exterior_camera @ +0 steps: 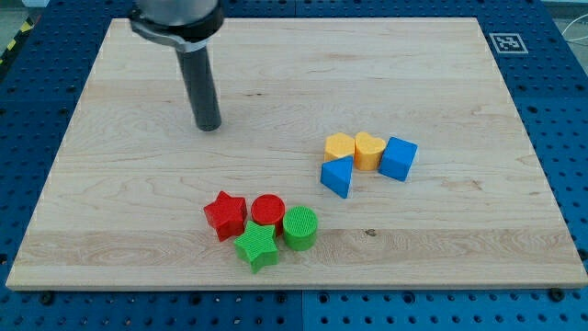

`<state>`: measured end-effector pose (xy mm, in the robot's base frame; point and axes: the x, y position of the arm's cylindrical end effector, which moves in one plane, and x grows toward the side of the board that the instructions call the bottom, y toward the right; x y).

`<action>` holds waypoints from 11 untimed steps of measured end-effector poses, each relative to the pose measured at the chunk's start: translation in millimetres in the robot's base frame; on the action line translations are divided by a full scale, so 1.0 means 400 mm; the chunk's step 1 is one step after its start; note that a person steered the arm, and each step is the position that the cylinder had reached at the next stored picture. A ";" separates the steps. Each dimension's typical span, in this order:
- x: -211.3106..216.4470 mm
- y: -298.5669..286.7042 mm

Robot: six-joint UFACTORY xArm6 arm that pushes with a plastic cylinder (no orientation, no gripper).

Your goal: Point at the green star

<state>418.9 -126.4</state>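
Nearest the view's bottom: green star (256, 245), lying on the wooden board (441, 239), touching the green cylinder (299, 227) on its right and the red star (225, 215) just above-left. Red cylinder (268, 211) wedged between red star and green cylinder, all four packed in one cluster. Further up and toward the view's right: blue triangular block (337, 176), then a row of yellow hexagonal block (339, 146), yellow heart (369, 149) and blue cube (398, 158), touching side by side. Farthest, at upper left: my tip (209, 127), a plain dark rod with nothing to open or close, resting on bare board, well apart from every block, up and to the left of the green star.
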 end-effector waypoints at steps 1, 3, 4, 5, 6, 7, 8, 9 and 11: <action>0.033 -0.052; 0.131 -0.136; 0.191 -0.168; 0.266 -0.177; 0.353 -0.177; 0.438 -0.162; 0.494 -0.083; 0.498 -0.035; 0.499 0.123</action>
